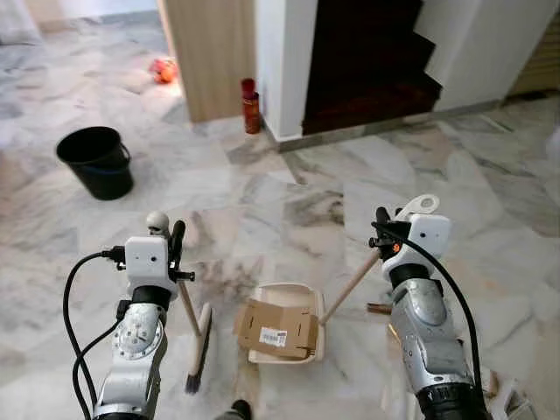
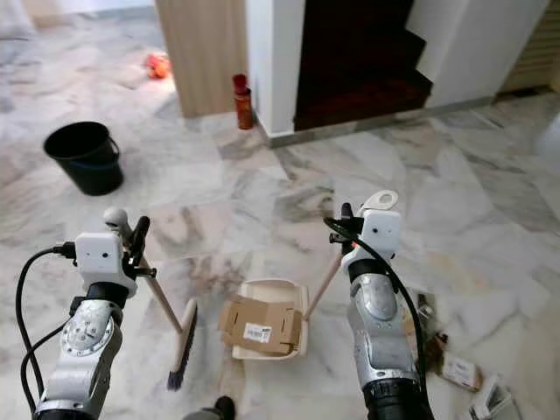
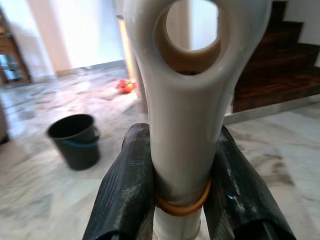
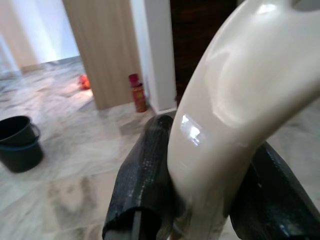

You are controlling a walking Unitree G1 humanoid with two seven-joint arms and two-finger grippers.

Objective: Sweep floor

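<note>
Below, white-labelled cardboard (image 1: pixel 276 330) in dustpan (image 1: pixel 308 297) — end effectors pinching broom (image 1: pixel 194 337), dustpan handle.

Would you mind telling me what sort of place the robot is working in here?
Probably a home's ground-floor hallway: polished marble floor, dark wooden staircase, and a black plastic bucket standing nearby.
</note>
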